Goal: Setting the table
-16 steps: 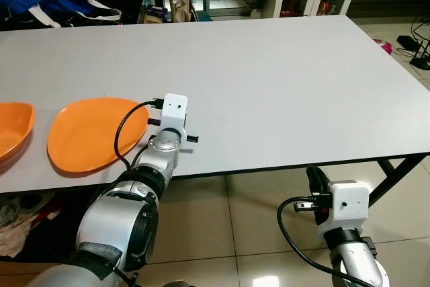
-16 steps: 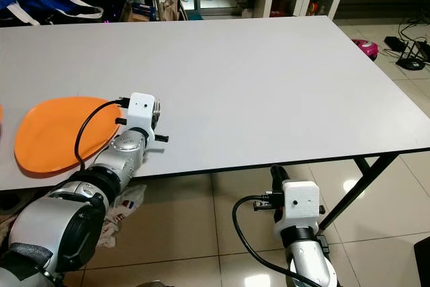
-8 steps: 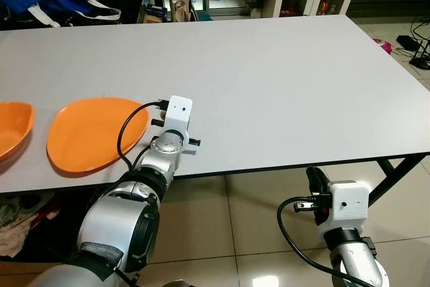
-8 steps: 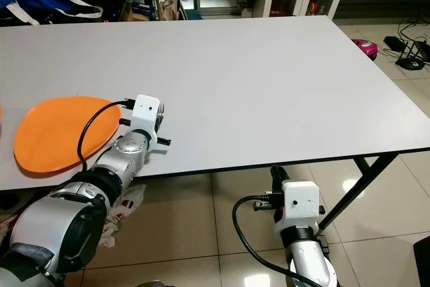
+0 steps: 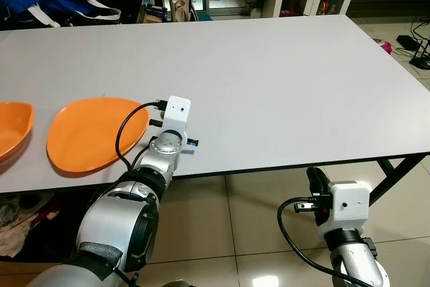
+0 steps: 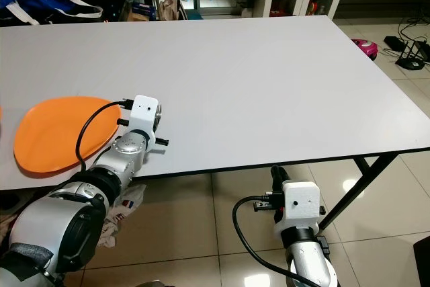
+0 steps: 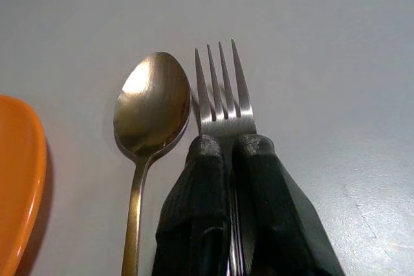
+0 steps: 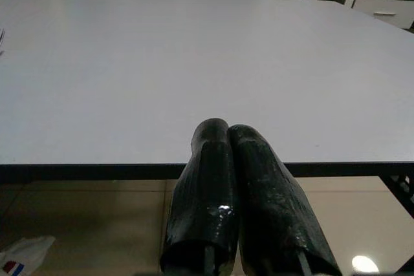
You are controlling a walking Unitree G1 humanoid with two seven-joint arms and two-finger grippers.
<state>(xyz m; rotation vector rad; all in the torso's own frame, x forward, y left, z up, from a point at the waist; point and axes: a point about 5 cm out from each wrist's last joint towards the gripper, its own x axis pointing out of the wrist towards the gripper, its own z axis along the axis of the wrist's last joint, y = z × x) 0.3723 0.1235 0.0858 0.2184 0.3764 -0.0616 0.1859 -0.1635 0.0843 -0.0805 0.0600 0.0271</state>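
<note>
— What do the head views give on the left arm?

— The left arm reaches forward over the near edge of the white desk, its wrist just right of the orange plate. The left gripper lies beyond the wrist, low over the desk. A second orange dish sits at the far left edge, apart from the plate.

— And the left wrist view?

— The fingers are clenched on the handle of a fork, tines pointing away from the wrist and lying flat on the desk. A spoon rests just beside the fork, bowl up, between the fork and the plate's rim.

— The right arm?

— In the eye views it hangs below the desk's near edge, over the tiled floor, wrist pointing forward.

— Its wrist view?

— The right gripper has both fingers pressed together, grasping nothing, aimed level at the desk edge.
</note>
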